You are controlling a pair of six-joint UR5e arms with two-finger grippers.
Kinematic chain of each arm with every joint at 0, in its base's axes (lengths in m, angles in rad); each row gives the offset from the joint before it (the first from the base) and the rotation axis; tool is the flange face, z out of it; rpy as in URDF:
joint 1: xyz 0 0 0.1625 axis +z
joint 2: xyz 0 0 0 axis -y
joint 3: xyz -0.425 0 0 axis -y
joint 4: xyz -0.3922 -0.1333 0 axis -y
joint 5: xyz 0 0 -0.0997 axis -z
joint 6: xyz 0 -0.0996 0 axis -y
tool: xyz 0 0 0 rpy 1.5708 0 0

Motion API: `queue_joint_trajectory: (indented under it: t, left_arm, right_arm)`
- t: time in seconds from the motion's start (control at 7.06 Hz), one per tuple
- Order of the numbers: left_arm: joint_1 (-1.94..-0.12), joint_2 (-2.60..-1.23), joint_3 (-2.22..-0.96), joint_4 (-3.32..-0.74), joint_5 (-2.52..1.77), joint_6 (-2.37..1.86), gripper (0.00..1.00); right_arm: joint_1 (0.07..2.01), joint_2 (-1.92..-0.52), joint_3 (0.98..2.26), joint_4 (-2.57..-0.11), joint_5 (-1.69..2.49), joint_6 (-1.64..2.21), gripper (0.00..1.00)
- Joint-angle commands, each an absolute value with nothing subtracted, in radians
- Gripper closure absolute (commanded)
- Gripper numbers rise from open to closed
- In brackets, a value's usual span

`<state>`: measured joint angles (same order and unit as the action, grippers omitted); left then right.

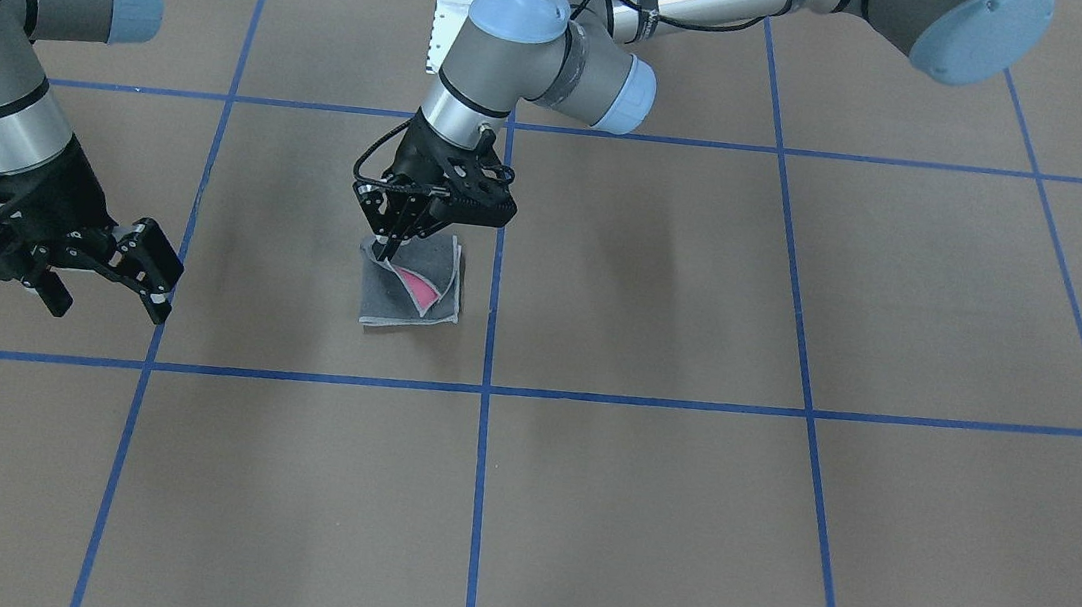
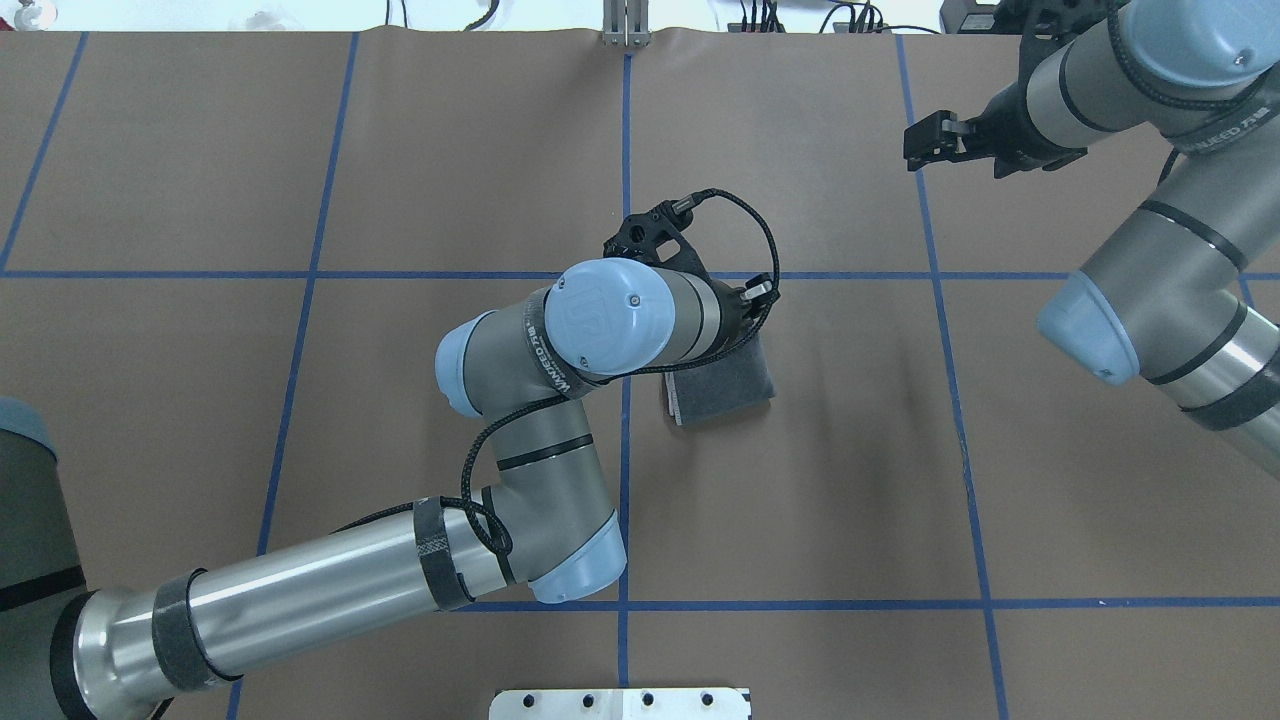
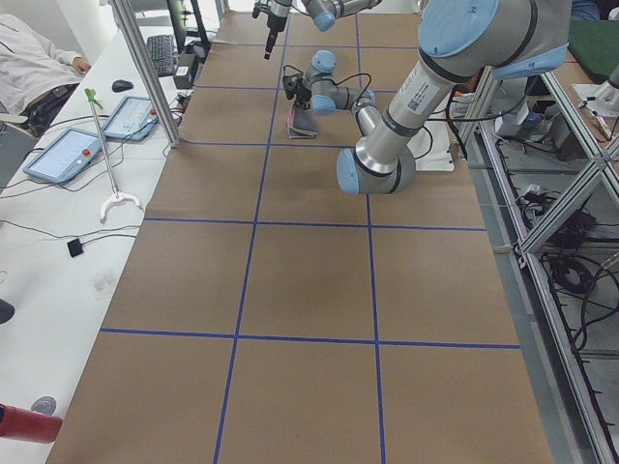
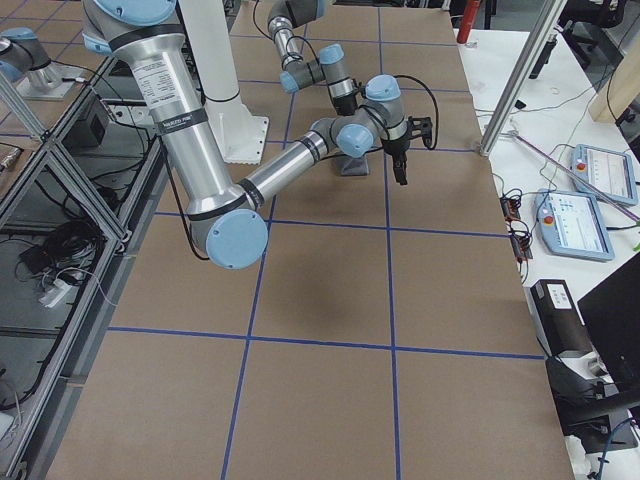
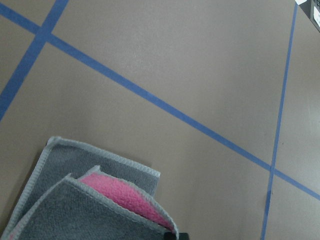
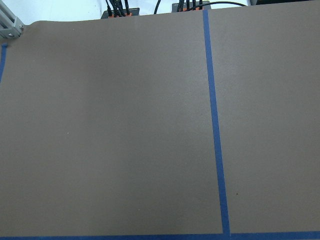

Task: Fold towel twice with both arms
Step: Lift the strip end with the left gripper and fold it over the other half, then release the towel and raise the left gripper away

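The towel (image 1: 411, 298) lies folded small on the brown table near the middle, dark grey outside with light grey hems. A top layer is raised and shows its pink face (image 5: 125, 195). The towel also shows in the overhead view (image 2: 727, 385). My left gripper (image 1: 387, 249) points down at the towel's far corner, fingers together on the raised layer. In the overhead view the left wrist hides it. My right gripper (image 1: 107, 300) is open and empty, held above the table well to the towel's side; it also shows in the overhead view (image 2: 918, 143).
Blue tape lines (image 1: 486, 388) divide the brown table into squares. The white pedestal (image 2: 620, 703) is at the robot's edge. Tablets (image 3: 77, 150) and a grabber tool (image 3: 111, 193) lie on the white side table.
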<state>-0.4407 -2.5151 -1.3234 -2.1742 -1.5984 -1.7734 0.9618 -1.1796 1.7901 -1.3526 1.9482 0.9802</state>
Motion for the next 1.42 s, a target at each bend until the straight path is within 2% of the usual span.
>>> queue_joint_trajectory:
  t: [0.0, 0.42, 0.57, 0.71, 0.85, 0.99, 1.13, 1.28]
  left_arm:
    - [-0.456, -2.516, -1.313, -2.120, -1.598, -1.773, 1.00]
    - [-0.448, -2.537, -1.241, -2.121, -1.598, -1.775, 1.00]
    - [-0.446, -2.574, -1.206, -2.123, -1.597, -1.787, 0.87]
    - [-0.440, -2.615, -1.157, -2.123, -1.595, -1.790, 0.78]
    - [-0.440, -2.620, -1.149, -2.123, -1.595, -1.784, 0.55]
    - [-0.440, -2.620, -1.149, -2.123, -1.595, -1.775, 0.25]
    - [-0.442, -2.620, -1.157, -2.122, -1.600, -1.772, 0.00]
    - [-0.448, -2.620, -1.178, -2.111, -1.629, -1.732, 0.00]
  right_arm:
    - [0.962, -1.180, 1.790, -1.353, 1.948, 0.980, 0.00]
    - [0.962, -1.180, 1.790, -1.353, 1.947, 0.980, 0.00]
    - [0.962, -1.178, 1.790, -1.353, 1.947, 0.980, 0.00]
    - [0.962, -1.180, 1.790, -1.353, 1.947, 0.980, 0.00]
    - [0.962, -1.180, 1.787, -1.353, 1.947, 0.979, 0.00]
    - [0.962, -1.178, 1.789, -1.353, 1.948, 0.980, 0.00]
    - [0.962, -1.178, 1.790, -1.353, 1.947, 0.980, 0.00]
    - [0.962, -1.180, 1.789, -1.353, 1.947, 0.977, 0.00]
